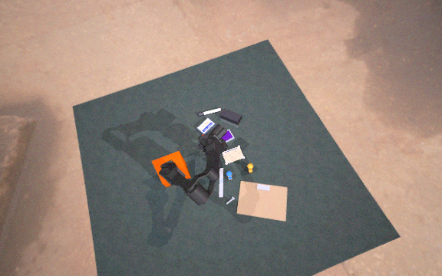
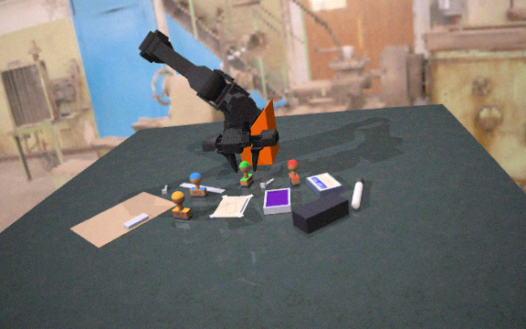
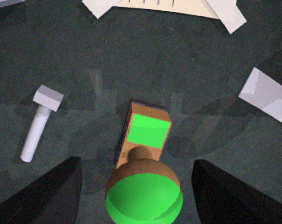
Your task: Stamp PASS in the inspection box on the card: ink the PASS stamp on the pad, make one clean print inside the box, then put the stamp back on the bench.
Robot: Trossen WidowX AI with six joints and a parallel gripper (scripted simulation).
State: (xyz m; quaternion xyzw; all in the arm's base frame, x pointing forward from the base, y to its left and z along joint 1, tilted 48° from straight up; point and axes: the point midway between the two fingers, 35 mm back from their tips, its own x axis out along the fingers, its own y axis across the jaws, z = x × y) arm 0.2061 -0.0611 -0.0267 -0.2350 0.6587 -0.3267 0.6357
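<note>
My gripper is open, with its fingertips above and on either side of the green-knobbed stamp. That stamp stands upright on the bench; its label wording is not legible. A red stamp, a blue stamp and an orange stamp also stand upright. The beige card lies taped at its corners, with faint lines on it. The purple ink pad lies open beside it. In the top view the arm hides the green stamp.
A dark block, a blue-and-white box and a marker lie beyond the pad. A small hammer-shaped piece lies beside the green stamp. A white strip, a tan board and an orange wedge are also present.
</note>
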